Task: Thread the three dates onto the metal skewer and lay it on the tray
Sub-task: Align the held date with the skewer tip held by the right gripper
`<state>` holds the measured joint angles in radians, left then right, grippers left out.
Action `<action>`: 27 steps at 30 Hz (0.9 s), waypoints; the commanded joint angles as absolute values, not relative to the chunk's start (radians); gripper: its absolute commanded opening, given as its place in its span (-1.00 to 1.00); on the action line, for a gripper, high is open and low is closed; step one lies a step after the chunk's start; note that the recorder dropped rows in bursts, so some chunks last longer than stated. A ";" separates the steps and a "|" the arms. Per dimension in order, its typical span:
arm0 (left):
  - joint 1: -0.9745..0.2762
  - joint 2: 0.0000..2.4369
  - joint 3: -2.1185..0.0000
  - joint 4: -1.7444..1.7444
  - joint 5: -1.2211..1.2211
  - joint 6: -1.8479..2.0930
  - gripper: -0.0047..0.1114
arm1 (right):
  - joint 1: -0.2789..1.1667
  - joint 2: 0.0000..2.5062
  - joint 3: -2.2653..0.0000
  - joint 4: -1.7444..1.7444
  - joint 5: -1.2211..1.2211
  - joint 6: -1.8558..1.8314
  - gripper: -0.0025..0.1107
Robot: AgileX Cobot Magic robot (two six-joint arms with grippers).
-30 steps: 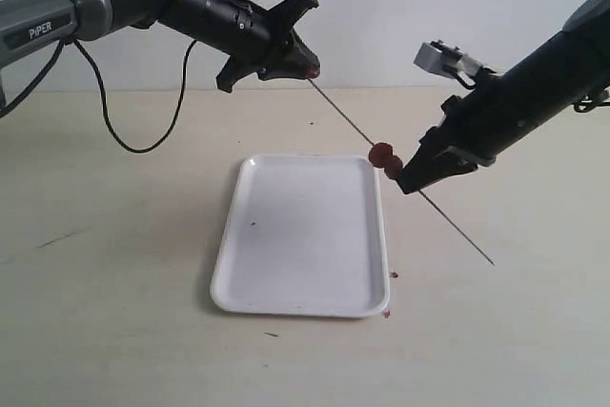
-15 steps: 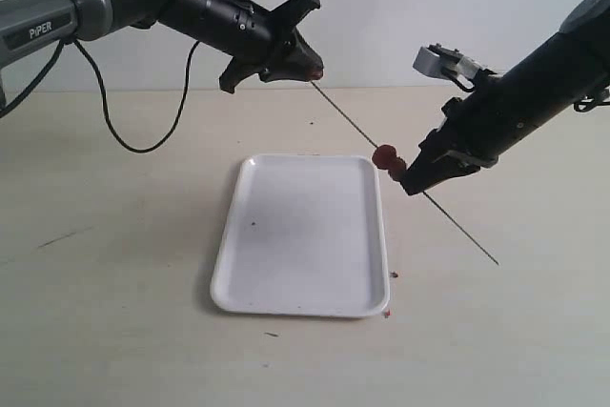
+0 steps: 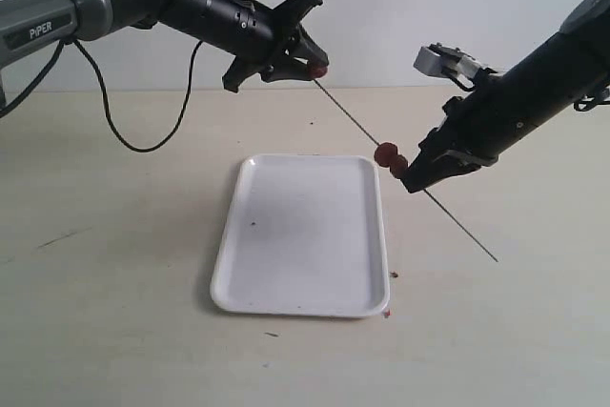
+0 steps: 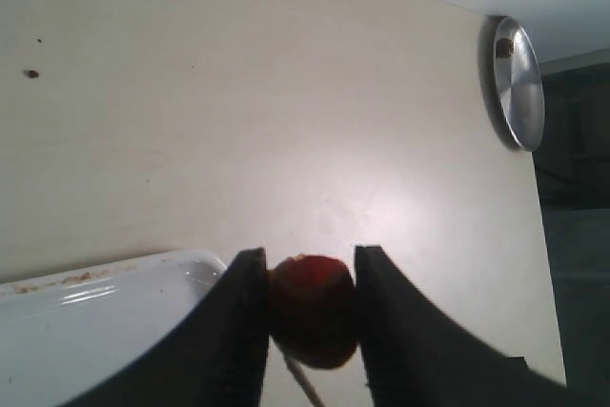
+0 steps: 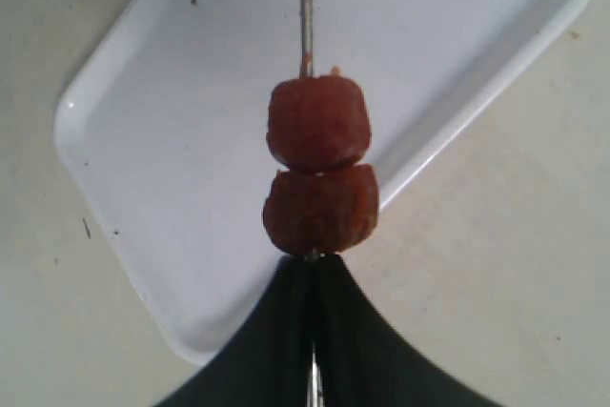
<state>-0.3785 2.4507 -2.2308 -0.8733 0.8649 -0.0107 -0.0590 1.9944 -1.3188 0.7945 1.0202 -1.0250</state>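
The skewer (image 3: 353,119) is held slanted in the air between both arms, above the far right corner of the tray (image 3: 305,235). The right end effector (image 5: 313,269) is closed tight on the skewer, with the rod pinched between its fingers (image 5: 276,331). Two dates (image 5: 319,164) are threaded on the rod, touching each other, and the lower one sits against the tips of the right end effector. The upper end of the skewer is met by the left end effector (image 3: 310,66), which is set narrow around a third date (image 4: 313,316); that date is seen between the two fingers (image 4: 243,331) and appears to touch both. The rod is seen entering this date from below. The lower end of the skewer extends past the right end effector toward the bench (image 3: 114,312); whether it touches cannot be told. The tray lies flat on the bench with nothing resting on it. Small dark crumbs (image 3: 393,275) are noted just beside its right rim.
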 commanded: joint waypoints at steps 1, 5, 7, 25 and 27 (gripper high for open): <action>-0.381 2.437 -2.232 -0.877 0.868 -0.007 -0.35 | -0.058 1.989 -1.323 0.802 1.003 -1.023 -0.96; -0.381 2.437 -2.232 -0.870 0.868 -0.007 -0.35 | -0.058 1.989 -1.323 0.802 0.996 -1.023 -0.96; -0.381 2.437 -2.232 -0.865 0.866 -0.007 -0.35 | -0.058 1.989 -1.323 0.802 0.996 -1.019 -0.96; -0.381 2.437 -2.232 -0.818 0.863 -0.007 -0.35 | -0.058 1.989 -1.325 0.809 0.994 -1.017 -0.96; -0.381 2.437 -2.232 -0.813 0.863 -0.007 -0.35 | -0.058 1.989 -1.325 0.808 0.990 -1.017 -0.96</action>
<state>-0.3785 2.4507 -2.2308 -0.8260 0.8649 -0.0107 -0.0590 1.9944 -1.3188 0.7945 0.9985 -1.0146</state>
